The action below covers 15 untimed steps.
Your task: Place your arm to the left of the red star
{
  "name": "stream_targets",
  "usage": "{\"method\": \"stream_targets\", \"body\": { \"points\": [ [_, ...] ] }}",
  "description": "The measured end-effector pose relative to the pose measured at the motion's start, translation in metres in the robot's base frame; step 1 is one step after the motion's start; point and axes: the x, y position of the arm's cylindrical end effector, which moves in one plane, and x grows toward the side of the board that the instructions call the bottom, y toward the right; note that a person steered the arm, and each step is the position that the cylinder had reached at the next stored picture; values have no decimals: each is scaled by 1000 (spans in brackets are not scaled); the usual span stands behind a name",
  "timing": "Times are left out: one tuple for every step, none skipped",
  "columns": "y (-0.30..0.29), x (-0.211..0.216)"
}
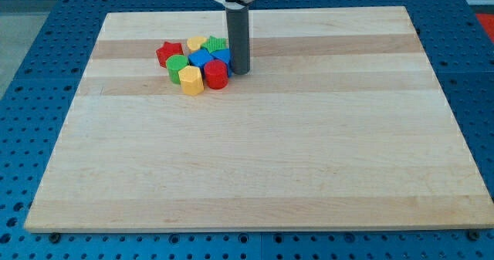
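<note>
The red star lies at the left end of a tight cluster of blocks near the view's top left of centre. My tip rests on the board at the cluster's right edge, touching or nearly touching a blue block. The tip is well to the right of the red star, with the whole cluster between them. Beside the star are a yellow heart, a green block, a blue block, a green block, a yellow hexagon and a red cylinder.
The wooden board lies on a blue perforated table. The board's left edge is about a hundred pixels left of the star.
</note>
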Motion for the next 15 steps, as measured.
{"method": "stream_targets", "body": {
  "points": [
    [7, 0],
    [74, 15],
    [141, 70],
    [158, 144],
    [160, 161],
    [186, 161],
    [192, 161],
    [215, 161],
    [287, 158],
    [269, 159],
    [183, 169],
    [83, 168],
    [-35, 160],
    [-145, 146],
    [-197, 77]
  ]
}}
